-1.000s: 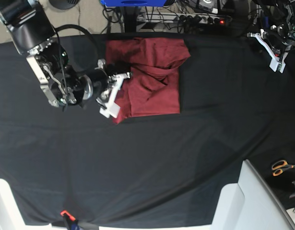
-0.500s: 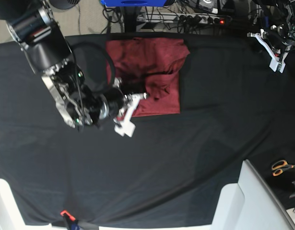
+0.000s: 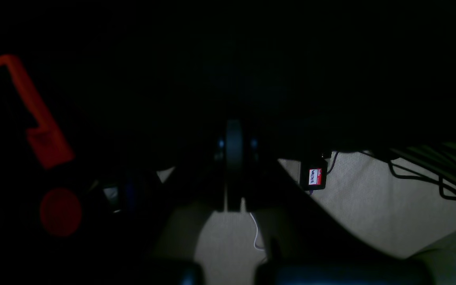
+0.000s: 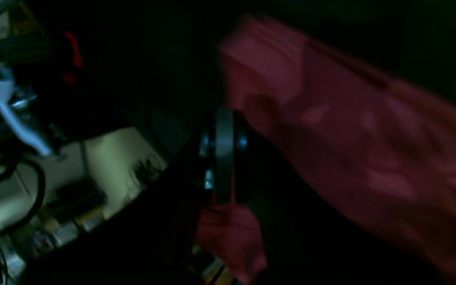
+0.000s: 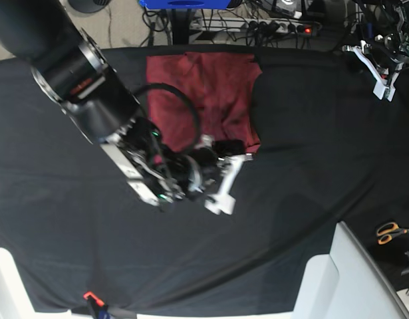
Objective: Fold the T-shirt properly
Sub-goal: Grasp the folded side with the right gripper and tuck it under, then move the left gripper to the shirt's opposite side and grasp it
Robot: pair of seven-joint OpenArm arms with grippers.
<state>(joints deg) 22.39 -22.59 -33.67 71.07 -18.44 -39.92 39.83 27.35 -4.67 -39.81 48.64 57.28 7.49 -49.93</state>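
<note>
Well, the T-shirt (image 5: 204, 100) lies part-folded at the desk's (image 5: 310, 193) far edge; the right tool (image 5: 225, 181), pinching its near hem, looks mid-fold (still rumpled). The left tool (image 5: 382, 72), pressed together, idles well away from the shirt.

A table draped in a black cloth sheet (image 5: 304, 199) carries everything. The red T-shirt (image 5: 211, 93) lies on the sheet just beyond the right gripper (image 5: 225, 183), its near edge touching the jaws. A pair of orange-handled scissors (image 5: 390, 231) lies on the sheet well off to that gripper's side, near the table's edge.
</note>
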